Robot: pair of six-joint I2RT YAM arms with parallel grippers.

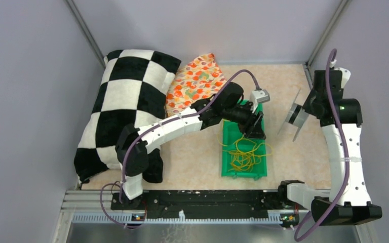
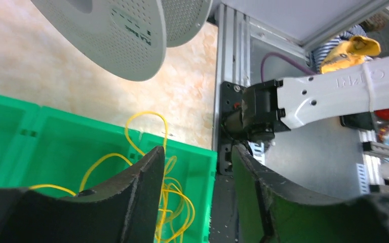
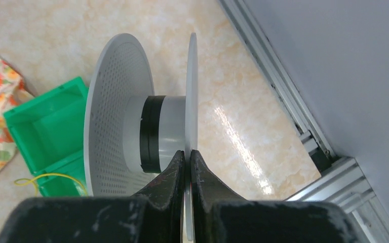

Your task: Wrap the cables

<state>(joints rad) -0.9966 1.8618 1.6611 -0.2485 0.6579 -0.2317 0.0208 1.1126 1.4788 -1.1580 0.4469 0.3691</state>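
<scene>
The thin yellow cables [image 1: 245, 153] lie in loose loops in a green bin [image 1: 228, 152] at the table's middle; they also show in the left wrist view [image 2: 168, 188]. My left gripper [image 1: 257, 126] hangs open over the bin's far half, jaws wide apart, with the cables below and nothing between the fingers [image 2: 197, 167]. My right gripper [image 3: 188, 154] is shut on the thin flange of a grey spool [image 3: 116, 116], held above the table right of the bin [image 1: 295, 115]. The spool's core is bare.
A black-and-white checkered pillow [image 1: 119, 106] and an orange floral cloth [image 1: 197, 81] lie at the left and back. Aluminium rails [image 1: 182, 215] run along the near edge. Grey walls enclose the table.
</scene>
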